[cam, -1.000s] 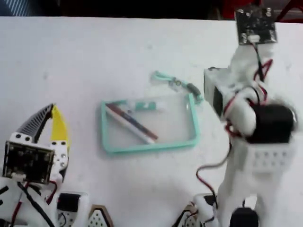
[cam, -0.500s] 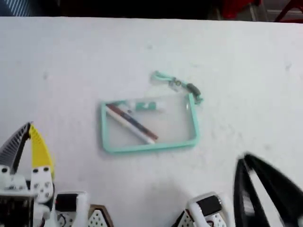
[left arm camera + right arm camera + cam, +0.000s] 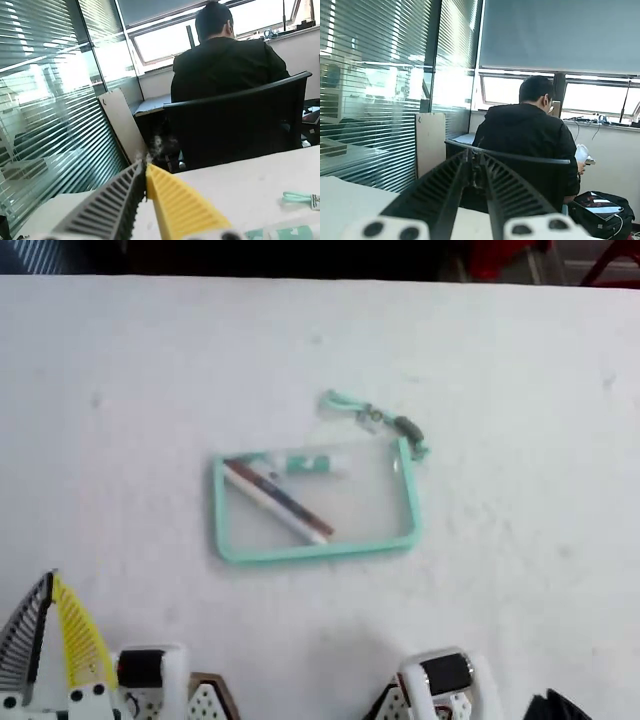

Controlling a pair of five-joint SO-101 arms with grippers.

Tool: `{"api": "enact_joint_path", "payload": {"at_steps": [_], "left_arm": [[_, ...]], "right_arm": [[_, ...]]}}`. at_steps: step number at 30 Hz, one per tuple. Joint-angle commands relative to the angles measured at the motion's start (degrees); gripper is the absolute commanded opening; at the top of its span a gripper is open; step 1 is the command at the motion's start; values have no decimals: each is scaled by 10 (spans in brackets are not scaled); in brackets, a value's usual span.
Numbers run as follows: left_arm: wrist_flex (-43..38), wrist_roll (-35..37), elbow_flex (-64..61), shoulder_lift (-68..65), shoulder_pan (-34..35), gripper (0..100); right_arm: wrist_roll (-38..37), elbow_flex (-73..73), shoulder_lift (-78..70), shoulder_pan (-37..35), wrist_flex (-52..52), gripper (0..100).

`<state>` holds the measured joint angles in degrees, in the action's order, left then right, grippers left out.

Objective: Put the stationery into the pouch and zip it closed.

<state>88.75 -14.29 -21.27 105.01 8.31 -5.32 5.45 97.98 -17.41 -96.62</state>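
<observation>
Left gripper [image 3: 50, 590] sits at the near left edge of the table [image 3: 520, 370], jaws pressed tip to tip, nothing held. Right gripper [image 3: 476, 162] is likewise closed and empty. Pouch [image 3: 315, 552] lies mid-table, well apart from both, long axis left-right, pens [image 3: 275, 498] slanted inside. Strap [image 3: 370, 418] is at its far right corner, so we judge the right arm better placed for zipping. We can't tell whether the zip is closed.
</observation>
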Motion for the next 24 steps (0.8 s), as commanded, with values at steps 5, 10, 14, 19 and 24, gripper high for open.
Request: {"api": "enact_joint_path", "payload": {"at_steps": [5,10,14,19,24], "left_arm": [[-14,0,-33,-4,2,23],[-14,26,-34,-4,2,23],[-19,41,-42,-4,2,23],[-73,40,-147,-4,2,23],[-175,29,-328,-4,2,23]], "right_arm": [[-14,-83,45,5,23,16],[-12,-96,56,7,29,16],[-11,-92,56,77,29,16],[21,-97,56,147,29,16],[-5,-139,53,49,33,16]]}}
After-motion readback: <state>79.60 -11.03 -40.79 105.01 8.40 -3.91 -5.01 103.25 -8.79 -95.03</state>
